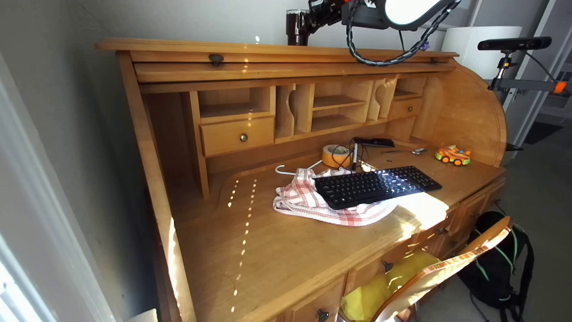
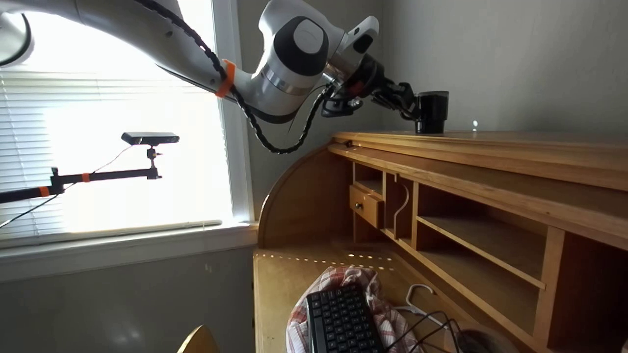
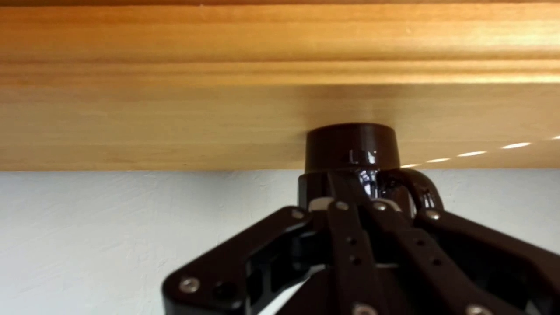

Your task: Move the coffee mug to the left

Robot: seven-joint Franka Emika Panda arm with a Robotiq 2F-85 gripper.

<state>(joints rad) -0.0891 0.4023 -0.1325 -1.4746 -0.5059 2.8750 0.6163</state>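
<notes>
Wrist view: gripper [image 3: 353, 197] nearest, jaws clenched together, nothing visible between them, so no grasp on anything. Coffee mug [image 3: 352, 146] directly past the tips, wrong way up in this frame, base on the desk top [image 3: 153, 127]. Tips overlap the mug's side; contact likely, can't confirm. Clenched jaws at the side read as a setup for a push, not a pick; my guess. Mug could tip if shoved high. Handle [image 3: 422, 186] sits at frame right, clear here, can't be made out in the exterior views. Wall [image 3: 87, 227] behind.

Both exterior views: mug upright on the desk top, which the wrist frame can't place above the pigeonholes. Arm [image 2: 274, 83] reaches over in an exterior view, presumably because that ledge is high. Farther off, down on the writing surface [image 1: 205, 255]: keyboard [image 1: 380, 184] on a crumpled checked cloth [image 1: 295, 201], tape roll [image 1: 339, 159]. Looks like parked clutter, out of the mug's way. Toy car [image 1: 452, 155] and window blinds [image 2: 29, 113] each show in a single exterior view.
</notes>
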